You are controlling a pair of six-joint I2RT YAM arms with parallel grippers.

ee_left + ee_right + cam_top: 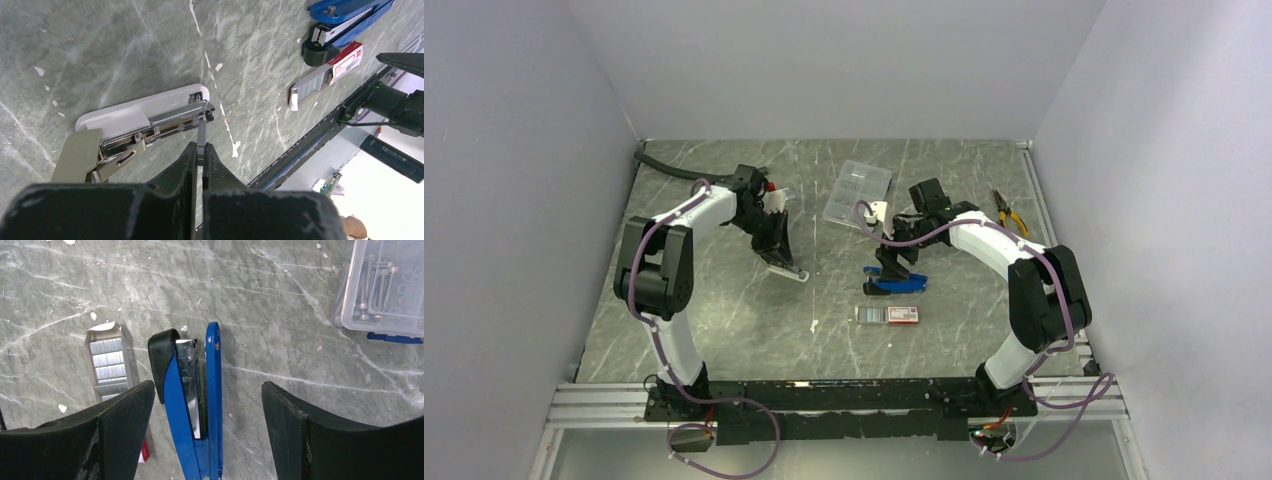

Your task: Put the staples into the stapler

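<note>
A white stapler (790,273) lies open on the table, its metal magazine showing in the left wrist view (150,127). My left gripper (201,150) is shut on a thin grey staple strip (201,137), whose far end touches the front of the magazine. In the top view the left gripper (776,252) is right over this stapler. A blue stapler (192,405) lies open on its side between the fingers of my right gripper (207,387), which is open and empty. The staples (107,365) lie in a grey tray pulled out of a white box with a red end (890,315).
A clear compartment case of small parts (857,192) stands at the back centre and shows at the right wrist view's top right (385,285). Yellow-handled pliers (1010,212) lie at the back right. The blue stapler (345,17) and the staple box (325,75) show in the left wrist view.
</note>
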